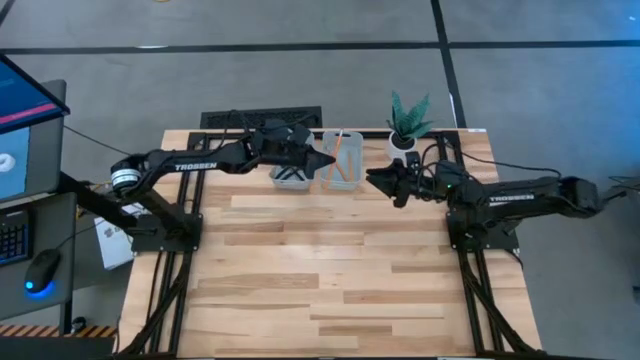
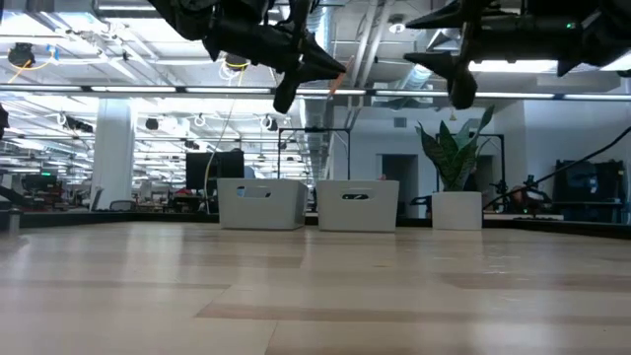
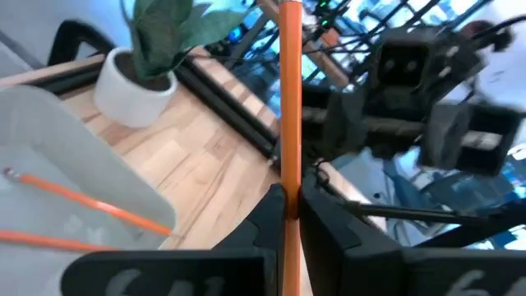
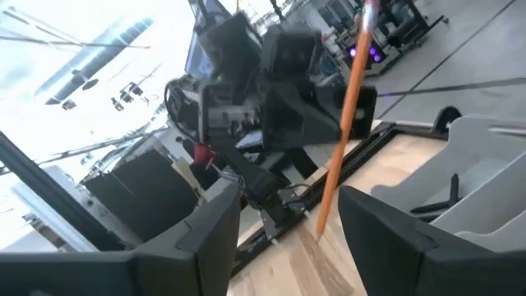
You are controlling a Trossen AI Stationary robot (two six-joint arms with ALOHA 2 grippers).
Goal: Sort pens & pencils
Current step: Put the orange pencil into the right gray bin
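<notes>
Left gripper (image 3: 289,215) clamps a pencil (image 3: 290,99); right gripper (image 4: 288,222) gapes beside it.

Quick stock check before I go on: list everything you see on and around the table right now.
Table: one, light wood.
Trays: two, pale grey, far edge; left tray, right tray.
Pencils: three orange; two in the right tray, one held pencil above.
Pens: dark sticks in left tray, count unclear.
Plant: one, green, white pot, right of the trays.
Monitor, mouse: off-table, left.
Left end effector: shut on the held pencil.
Right end effector: open, beside the right tray.
</notes>
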